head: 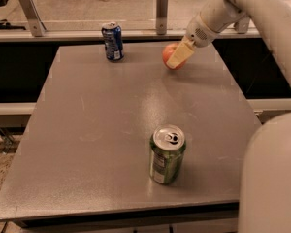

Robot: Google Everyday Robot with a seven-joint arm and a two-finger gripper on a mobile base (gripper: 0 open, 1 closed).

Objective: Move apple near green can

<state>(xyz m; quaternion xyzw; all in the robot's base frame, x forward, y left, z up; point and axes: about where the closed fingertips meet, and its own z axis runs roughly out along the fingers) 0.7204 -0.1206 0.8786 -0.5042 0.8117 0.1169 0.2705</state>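
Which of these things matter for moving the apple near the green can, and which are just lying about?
In the job: apple, green can, gripper at the apple, near the table's far edge.
Lying about: blue can, far left on the table.

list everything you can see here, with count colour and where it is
table: one, grey, fills the middle of the view
green can: one, green with a silver top, upright near the table's front edge, about centre
blue can: one, blue, upright at the far edge, left of centre
apple: one, red-orange, at the far edge, right of centre, partly hidden by the gripper
metal posts: two, silver, behind the table's far edge
arm: one, white, reaching in from the upper right
gripper: one, cream, at the apple, in front of its right side
robot body: one, white, lower right corner
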